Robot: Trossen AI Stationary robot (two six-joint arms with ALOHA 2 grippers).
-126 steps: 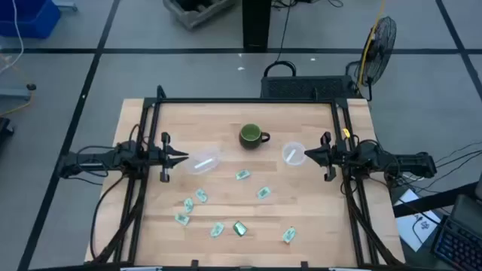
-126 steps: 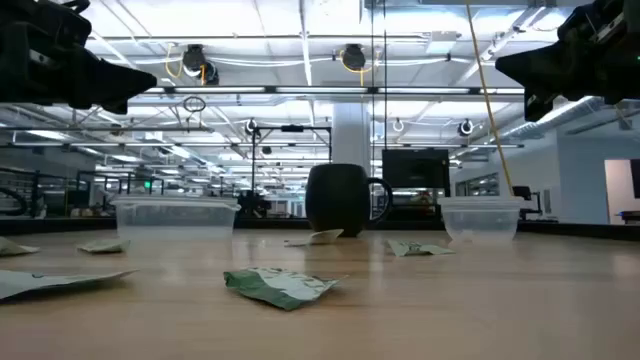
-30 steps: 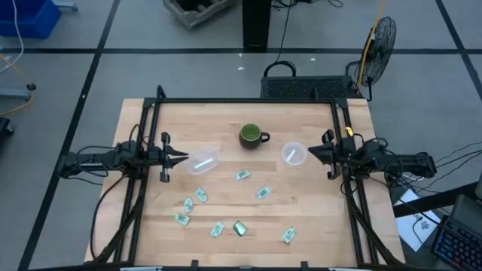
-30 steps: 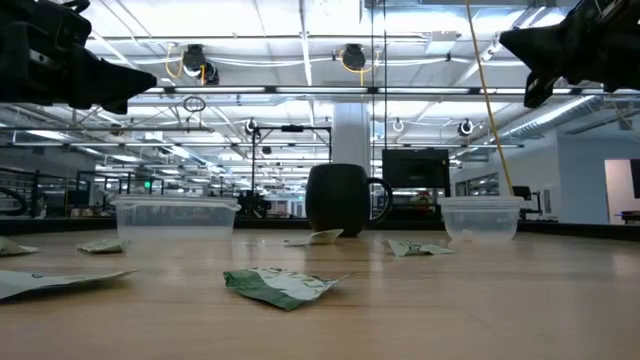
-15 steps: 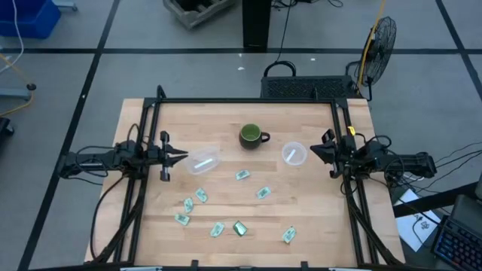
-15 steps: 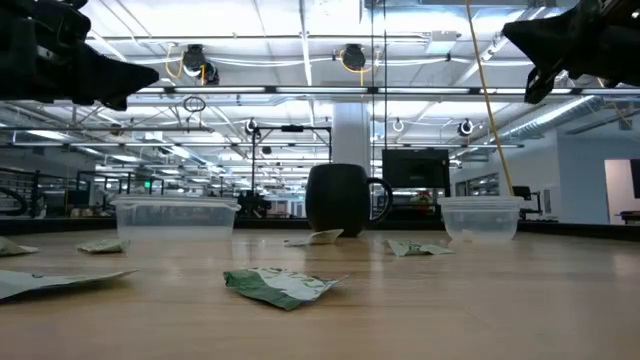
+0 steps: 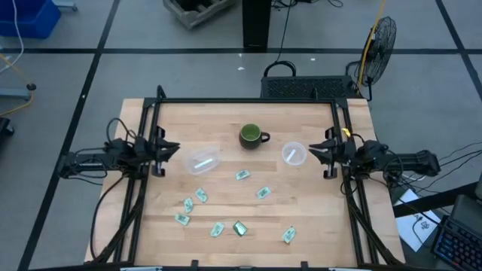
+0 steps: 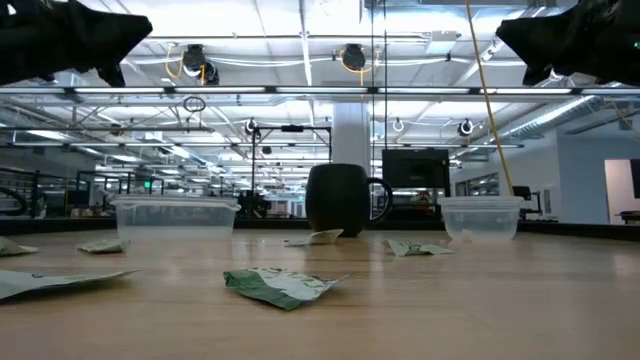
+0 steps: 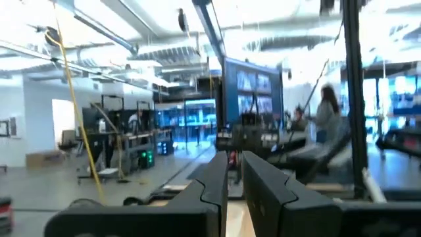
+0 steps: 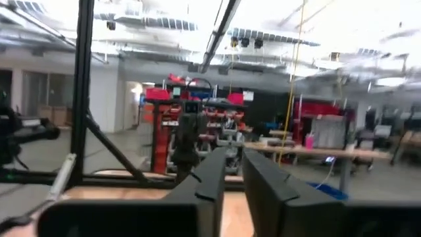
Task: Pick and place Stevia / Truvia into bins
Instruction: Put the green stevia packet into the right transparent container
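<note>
Several pale green and white Stevia packets (image 7: 242, 175) lie flat on the near half of the wooden table, and one darker green packet (image 7: 239, 228) lies among them. It is the crumpled packet (image 8: 283, 285) closest in the low view. Two clear bins stand on their bases: the left bin (image 7: 203, 160) (image 8: 175, 220) and the right bin (image 7: 294, 153) (image 8: 481, 218). My left gripper (image 7: 175, 147) (image 8: 140, 25) (image 9: 235, 174) hangs slightly open, high above the table, left of the left bin. My right gripper (image 7: 311, 150) (image 8: 503, 32) (image 10: 235, 172) hovers slightly open, high, right of the right bin.
A dark green mug (image 7: 252, 136) (image 8: 343, 199) stands between the two bins, toward the far edge. A black frame (image 7: 245, 101) runs around the table's far and side edges. Bare wood lies between the packets and the near edge.
My left gripper has drawn back toward the table's left edge, away from the left bin, and has risen, tipping its fingers upward. The packets, bins and mug lie as they did.
</note>
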